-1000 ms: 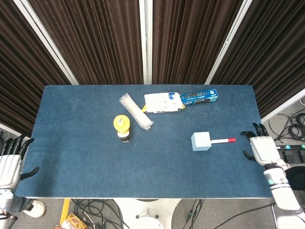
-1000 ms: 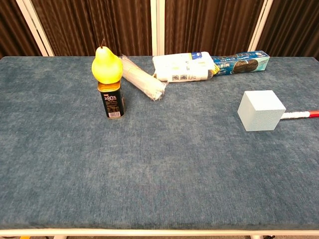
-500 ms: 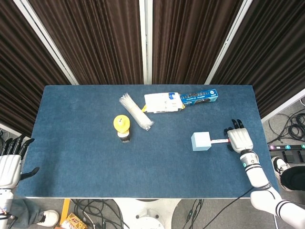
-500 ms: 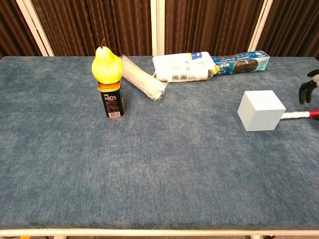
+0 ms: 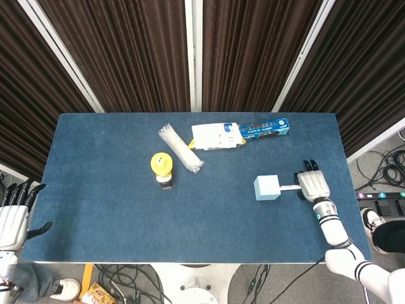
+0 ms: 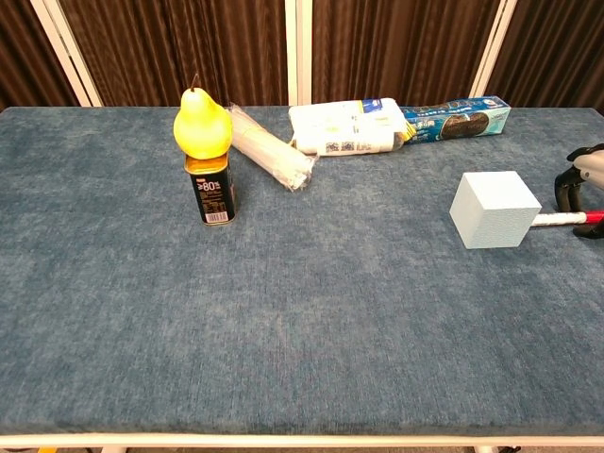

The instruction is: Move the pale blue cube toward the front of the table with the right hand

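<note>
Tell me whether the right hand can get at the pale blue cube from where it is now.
Probably yes. The right hand sits just beside the pale blue cube, over the white pen lying between them, with nothing else blocking the way.

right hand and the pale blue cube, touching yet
Apart. The head view shows blue table and a stretch of the white stick between the right hand and the pale blue cube.

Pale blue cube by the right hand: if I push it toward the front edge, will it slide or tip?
The pale blue cube sits flat on a broad face, so it probably slides rather than rolls. The blue table covering looks fabric-like, so it may drag; a high push could tip it. The white stick touching it may shift too.
</note>
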`<state>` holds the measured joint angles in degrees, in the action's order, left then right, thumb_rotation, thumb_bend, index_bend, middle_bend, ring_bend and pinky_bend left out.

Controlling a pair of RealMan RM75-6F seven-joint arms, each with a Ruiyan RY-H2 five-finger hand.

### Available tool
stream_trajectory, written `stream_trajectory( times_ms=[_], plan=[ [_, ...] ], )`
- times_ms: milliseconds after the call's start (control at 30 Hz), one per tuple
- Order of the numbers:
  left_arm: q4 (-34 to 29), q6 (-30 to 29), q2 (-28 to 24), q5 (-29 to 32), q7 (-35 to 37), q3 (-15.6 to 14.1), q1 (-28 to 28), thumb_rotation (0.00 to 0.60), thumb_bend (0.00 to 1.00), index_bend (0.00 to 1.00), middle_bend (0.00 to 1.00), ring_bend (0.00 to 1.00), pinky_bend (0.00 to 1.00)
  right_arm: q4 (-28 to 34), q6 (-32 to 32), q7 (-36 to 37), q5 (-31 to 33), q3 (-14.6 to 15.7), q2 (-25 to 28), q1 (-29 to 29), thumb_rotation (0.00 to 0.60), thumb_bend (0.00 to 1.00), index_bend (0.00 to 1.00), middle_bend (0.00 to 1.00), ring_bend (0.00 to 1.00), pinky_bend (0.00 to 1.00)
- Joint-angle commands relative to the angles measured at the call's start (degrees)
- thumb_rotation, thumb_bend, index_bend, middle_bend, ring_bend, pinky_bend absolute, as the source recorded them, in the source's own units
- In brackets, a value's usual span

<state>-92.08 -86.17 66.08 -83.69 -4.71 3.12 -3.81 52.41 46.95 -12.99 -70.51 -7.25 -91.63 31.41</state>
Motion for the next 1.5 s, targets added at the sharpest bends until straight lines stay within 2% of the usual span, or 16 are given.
stream_trajectory(
  times_ms=[33, 200, 300, 600, 733, 1300, 1500],
  plan=[
    [0.0, 0.0, 0.0, 0.0, 0.0, 0.0, 0.0, 0.6, 0.05, 0.22, 0.15, 0.12, 0.1, -0.58, -0.43, 0.23, 0.12, 0.03, -0.42, 0.34, 0.6, 0.31, 0.52, 0.47, 0.06, 0.04],
    [0.0, 0.0, 0.0, 0.0, 0.0, 0.0, 0.0, 0.6, 0.05, 0.22, 0.15, 0.12, 0.1, -0.31, -0.09, 1.28, -0.11, -0.05, -0.1, 0.39, 0.6, 0.44, 0.57, 0.49, 0.09, 0.06],
    [0.0, 0.0, 0.0, 0.0, 0.0, 0.0, 0.0, 0.6, 0.05, 0.22, 0.15, 0.12, 0.1, 0.42, 0.29, 1.47, -0.2, -0.02, 0.83, 0.21, 0.6, 0.47, 0.59, 0.5, 0.1, 0.06],
    [0.0, 0.0, 0.0, 0.0, 0.0, 0.0, 0.0, 0.6, 0.05, 0.22, 0.15, 0.12, 0.1, 6.48, 1.96, 2.18, -0.06, 0.23, 7.33, -1.54, 0.6, 0.48, 0.61, 0.51, 0.11, 0.07],
    [0.0, 0.0, 0.0, 0.0, 0.0, 0.0, 0.0, 0.6, 0.05, 0.22, 0.15, 0.12, 0.1, 9.2, 1.5, 1.7, 0.41, 0.05, 8.54, -1.19, 0.6, 0.48, 0.62, 0.52, 0.11, 0.07],
    [0.0, 0.0, 0.0, 0.0, 0.0, 0.0, 0.0, 0.6, 0.05, 0.22, 0.15, 0.12, 0.1, 15.6, -4.72, -8.8, 3.99, -3.02, -0.46, 10.13, 0.6, 0.48, 0.64, 0.53, 0.13, 0.07],
    [0.0, 0.0, 0.0, 0.0, 0.0, 0.0, 0.0, 0.6, 0.05, 0.22, 0.15, 0.12, 0.1, 18.68, -5.44, -12.87, 5.27, -2.04, -0.37, 12.17, 0.6, 0.48, 0.64, 0.53, 0.13, 0.07]
  ],
)
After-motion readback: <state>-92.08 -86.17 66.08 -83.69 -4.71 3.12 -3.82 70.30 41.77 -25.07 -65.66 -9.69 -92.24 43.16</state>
